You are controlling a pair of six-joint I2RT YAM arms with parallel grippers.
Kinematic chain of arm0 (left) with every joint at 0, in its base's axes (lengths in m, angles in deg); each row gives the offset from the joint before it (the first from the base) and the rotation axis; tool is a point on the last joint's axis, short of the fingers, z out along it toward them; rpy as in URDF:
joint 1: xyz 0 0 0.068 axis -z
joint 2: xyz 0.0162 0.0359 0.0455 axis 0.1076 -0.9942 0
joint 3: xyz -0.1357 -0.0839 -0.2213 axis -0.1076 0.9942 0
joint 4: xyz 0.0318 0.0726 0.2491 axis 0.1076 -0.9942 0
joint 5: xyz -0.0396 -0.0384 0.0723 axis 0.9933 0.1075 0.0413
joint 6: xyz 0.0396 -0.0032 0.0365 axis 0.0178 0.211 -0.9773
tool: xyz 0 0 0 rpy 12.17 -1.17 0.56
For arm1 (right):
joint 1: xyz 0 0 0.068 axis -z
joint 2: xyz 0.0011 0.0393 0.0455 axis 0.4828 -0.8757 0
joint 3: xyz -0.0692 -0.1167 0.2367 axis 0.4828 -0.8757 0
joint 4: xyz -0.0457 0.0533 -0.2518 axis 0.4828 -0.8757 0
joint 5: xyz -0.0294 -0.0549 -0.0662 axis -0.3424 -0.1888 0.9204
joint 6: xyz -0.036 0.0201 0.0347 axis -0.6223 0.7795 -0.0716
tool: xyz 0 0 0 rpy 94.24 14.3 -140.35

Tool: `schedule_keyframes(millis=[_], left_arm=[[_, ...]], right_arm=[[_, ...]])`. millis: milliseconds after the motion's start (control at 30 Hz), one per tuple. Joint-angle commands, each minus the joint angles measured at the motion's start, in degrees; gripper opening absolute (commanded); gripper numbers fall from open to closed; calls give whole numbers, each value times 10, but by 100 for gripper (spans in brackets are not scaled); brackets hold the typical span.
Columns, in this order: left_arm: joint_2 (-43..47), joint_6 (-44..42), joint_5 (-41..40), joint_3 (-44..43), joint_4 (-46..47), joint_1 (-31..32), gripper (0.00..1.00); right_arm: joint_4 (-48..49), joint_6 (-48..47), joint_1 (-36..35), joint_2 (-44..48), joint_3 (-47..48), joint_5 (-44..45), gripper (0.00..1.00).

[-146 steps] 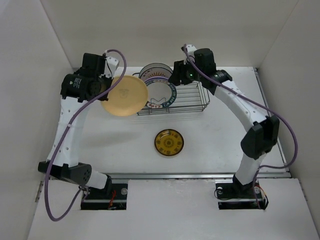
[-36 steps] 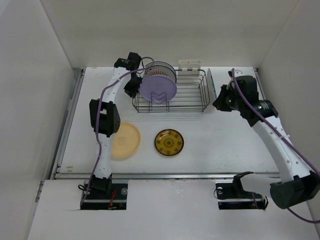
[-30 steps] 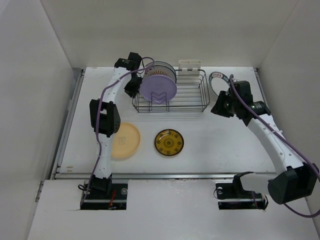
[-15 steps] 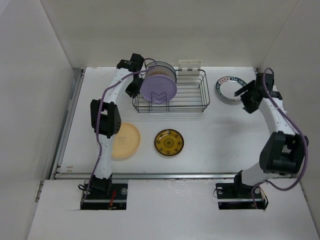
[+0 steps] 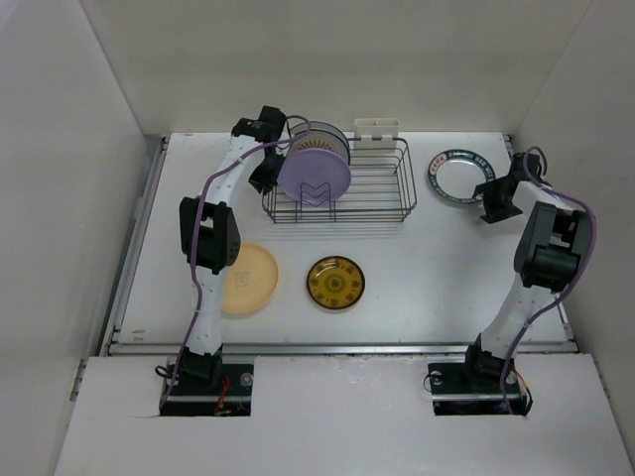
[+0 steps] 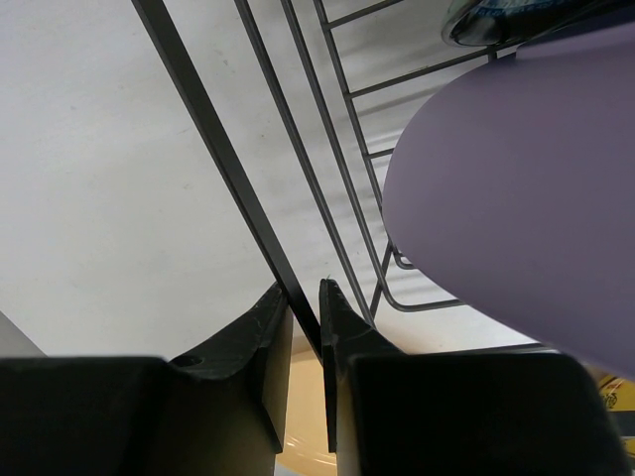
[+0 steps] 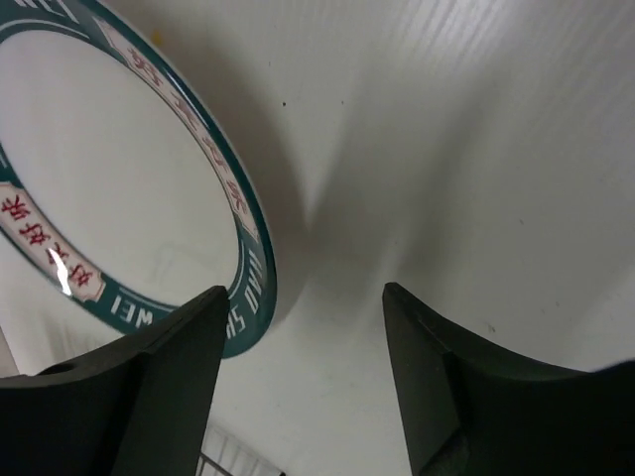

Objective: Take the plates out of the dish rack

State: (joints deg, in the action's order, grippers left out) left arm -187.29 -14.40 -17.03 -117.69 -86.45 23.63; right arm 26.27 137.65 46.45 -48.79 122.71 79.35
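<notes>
The unloading looks a little past halfway. Three plates lie flat on the white table (image 5: 417, 268). The pale yellow round plate (image 5: 248, 281) and the small ochre patterned plate (image 5: 335, 282) sit in front of the dark wire dish rack (image 5: 382, 193), and the white plate with a teal lettered rim (image 5: 459, 175) sits to the rack's right. The right gripper (image 7: 303, 297) hangs just beside that plate's edge with its fingers spread wide and nothing between them, so the set-down step reads as finished.

Inside the rack, the lavender round plate (image 5: 314, 174) stands upright at the left end, with a pale ribbed plate (image 5: 327, 134) close behind it. The left gripper (image 6: 306, 293) is at that end, its fingers pressed almost together on either side of a dark rack wire. It is pinching the rack itself, not a plate, and the lavender plate is near but apart from the fingers.

The lavender plate is probably next. Either the left gripper lets go of the wire, opens and moves onto the plate's edge, or it steadies the rack while the right arm crosses over. In both cases the plate should lift straight up, clear of the prongs.

The rack wires crowd the plate's lower edge, and the ribbed plate behind leaves little room for a finger. The small white plastic cup (image 5: 377, 129) on the far rim is well apart. The two plates in front narrow the choice of a landing spot.
</notes>
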Motion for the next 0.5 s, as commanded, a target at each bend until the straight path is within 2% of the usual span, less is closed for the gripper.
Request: schedule_keyframes(millis=[0,200,267,300,333,367,467], left_arm=[[24,-19,20,-2,31,5,0],[24,-19,20,-2,26,-1,0],[24,-19,20,-7,26,-1,0],[24,-19,20,-7,26,-1,0],[24,-19,20,-7,26,-1,0],[24,-19,20,-7,26,-1,0],[24,-14,25,-7,26,-6,0]], right_arm=[[68,18,3,-31,38,-27,66],[63,35,8,-81,87,-35,57],[63,49,8,-87,93,-42,48],[63,49,8,-93,102,-42,42],[56,49,8,-100,111,-48,28],[56,49,8,-100,111,-48,20],[42,44,13,-100,111,-55,0]])
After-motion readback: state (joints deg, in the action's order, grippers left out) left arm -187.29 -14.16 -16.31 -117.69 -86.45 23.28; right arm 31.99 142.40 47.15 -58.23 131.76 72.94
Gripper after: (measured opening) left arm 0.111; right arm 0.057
